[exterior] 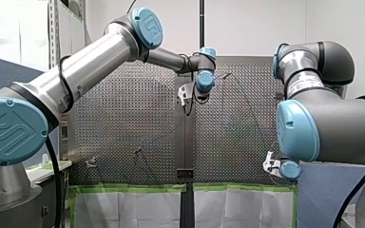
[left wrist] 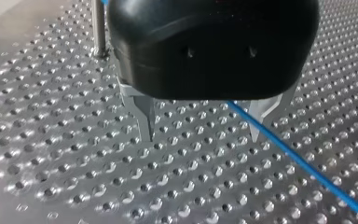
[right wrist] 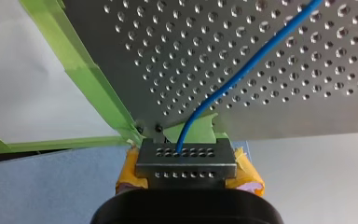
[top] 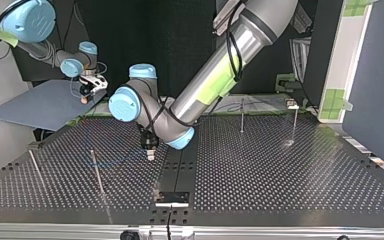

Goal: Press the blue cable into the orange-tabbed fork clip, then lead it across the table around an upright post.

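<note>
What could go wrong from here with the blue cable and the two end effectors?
1. My left end effector is open, and the blue cable runs close beside one finger, not midway; closing might miss or pinch it.
2. My right end effector holds the cable past the table edge; a pull might scrape it there.
3. An upright post stands near my left end effector; a sideways move might hit it.

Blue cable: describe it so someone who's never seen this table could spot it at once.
Start at the perforated metal table. From its green-taped corner, where my right pincer clamps one end, the blue cable runs over the holes and passes under my open left pincer. It is the only thin blue line; the upright post nearby is bare metal.
</note>
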